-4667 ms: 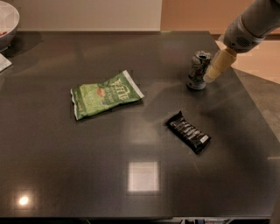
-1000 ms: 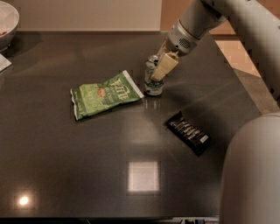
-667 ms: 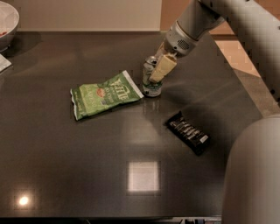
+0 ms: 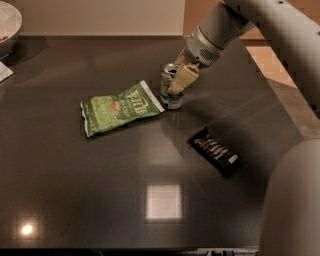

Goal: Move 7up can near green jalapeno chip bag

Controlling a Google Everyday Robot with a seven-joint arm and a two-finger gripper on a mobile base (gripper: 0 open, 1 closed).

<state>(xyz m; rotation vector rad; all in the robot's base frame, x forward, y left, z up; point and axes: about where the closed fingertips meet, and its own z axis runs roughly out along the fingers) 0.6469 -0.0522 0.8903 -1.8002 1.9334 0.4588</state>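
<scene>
Left to right, then: a pale bowl (image 4: 7, 24) sits at the far upper left corner of the dark table (image 4: 75, 190), cut off by the frame so only part of its rim and side shows. Just below it a white scrap (image 4: 3, 71) pokes in from the left edge; what it is cannot be told.

Toward the middle lies the green jalapeno chip bag (image 4: 120, 107), flat and crinkled, its long side slanting up to the right. Its white right end comes just beside the base of the 7up can (image 4: 171, 101), which stands upright; whether bag and can touch is hard to say.

The gripper (image 4: 174, 86) comes down onto the can from the upper right with its jaws open around it. One cream-coloured finger (image 4: 182, 78) lies slantwise across the can's right front, covering much of its markings. The other finger is hidden behind the can, and the shiny top shows just left of the wrist.

Below and right of the can, well apart from it, a black wrapped snack bar (image 4: 215, 150) lies slantwise.

The grey arm (image 4: 260, 15) runs off the top right corner. A large grey part of the robot (image 4: 295, 200) fills the lower right, blocking that corner of the table. Two bright glints of light sit on the near tabletop.
</scene>
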